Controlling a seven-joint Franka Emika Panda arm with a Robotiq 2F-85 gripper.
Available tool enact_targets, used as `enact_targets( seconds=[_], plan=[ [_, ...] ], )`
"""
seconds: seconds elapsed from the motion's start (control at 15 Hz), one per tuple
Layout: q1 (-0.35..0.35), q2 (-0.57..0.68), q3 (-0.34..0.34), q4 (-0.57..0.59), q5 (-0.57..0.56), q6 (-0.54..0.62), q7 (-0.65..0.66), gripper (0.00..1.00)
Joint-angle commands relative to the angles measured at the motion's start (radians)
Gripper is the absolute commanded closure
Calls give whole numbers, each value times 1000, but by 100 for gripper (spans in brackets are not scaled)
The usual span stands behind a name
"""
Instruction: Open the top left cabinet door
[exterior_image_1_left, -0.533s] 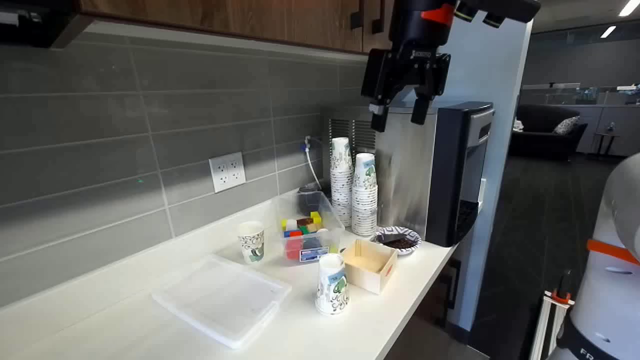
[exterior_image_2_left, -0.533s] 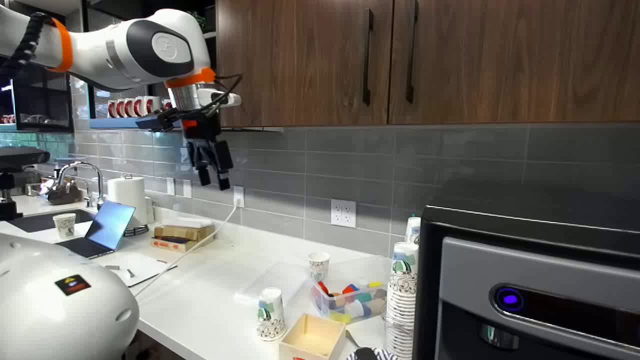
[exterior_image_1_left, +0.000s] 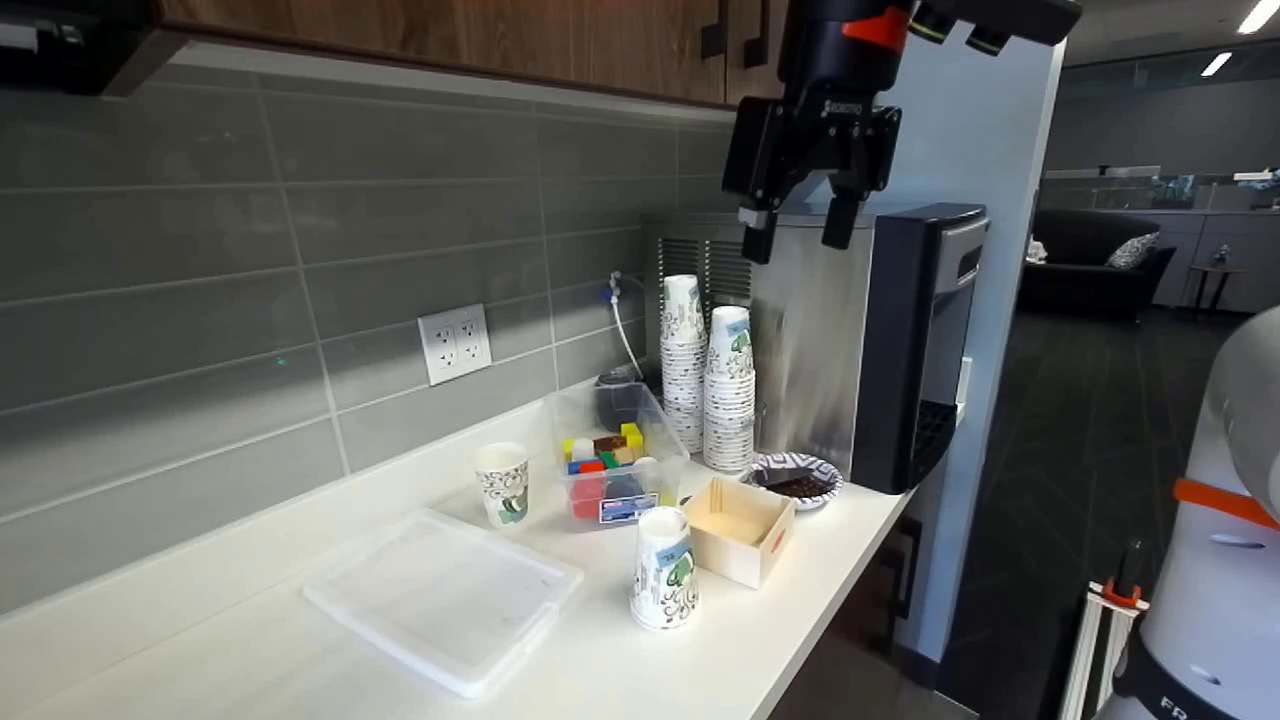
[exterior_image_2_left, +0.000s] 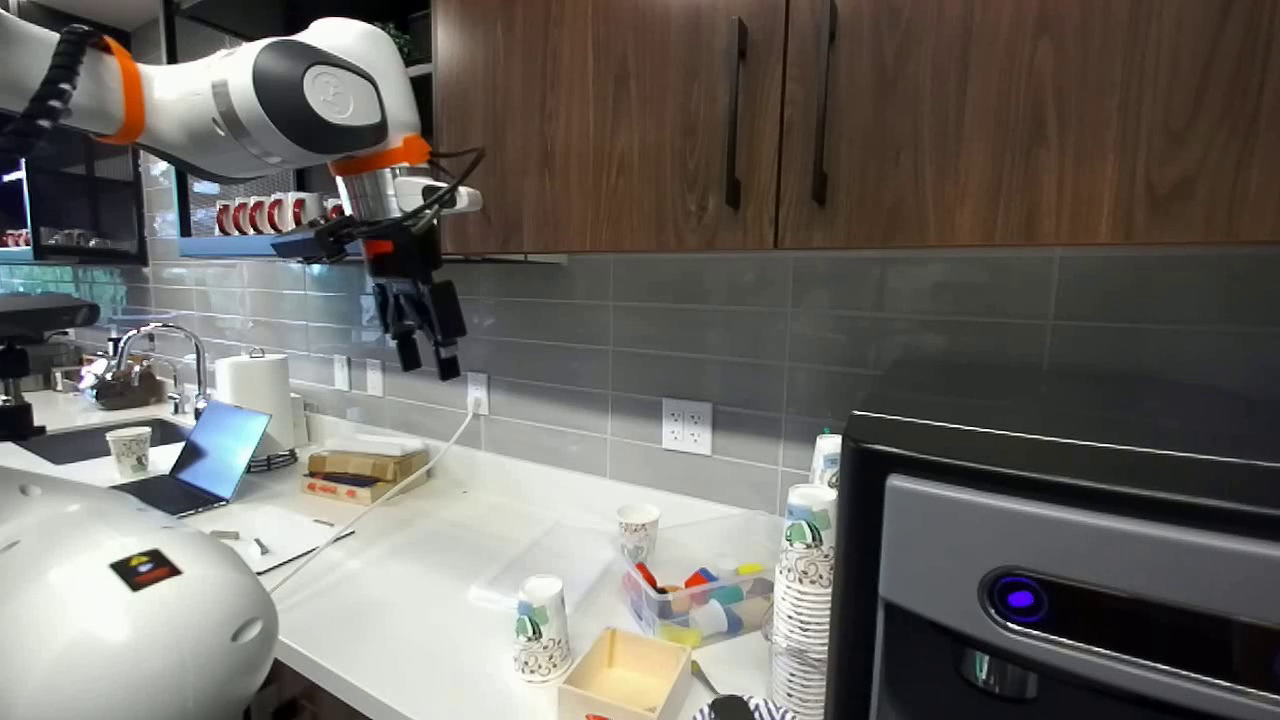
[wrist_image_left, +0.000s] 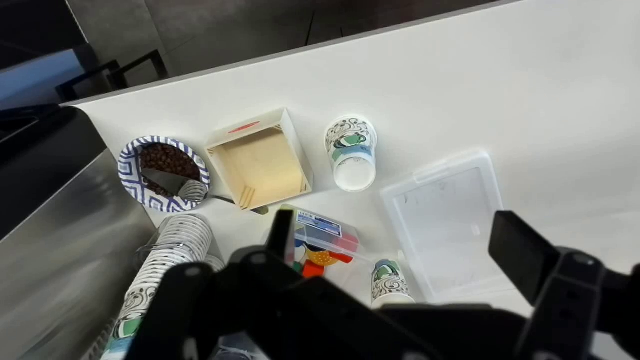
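Below and left of the tool (exterior_image_2_left: 429, 362) in an exterior view, a laptop (exterior_image_2_left: 222, 448) sits on the table (exterior_image_2_left: 410, 600). The tool hangs downward, jaws spread wide, only air between them. Up and right of it, the left cabinet door (exterior_image_2_left: 650, 130) is closed, its dark handle (exterior_image_2_left: 735, 110) upright near the right cabinet door (exterior_image_2_left: 1050, 130).

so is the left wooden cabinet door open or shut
Shut: in an exterior view, the left door sits flush with the right door, their bottom edges in line and no opening showing between them.
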Motion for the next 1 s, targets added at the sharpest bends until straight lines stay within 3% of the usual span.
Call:
enact_targets(
  seconds=[0.0,0.53,0.93],
  plan=[
    [-5,-2,-8,16,-3,-7,-18,0],
    [-23,-12,-127,169,-124,-20,-207,0],
    [-42,58,-203,317,-223,107,-348,0]
  ],
)
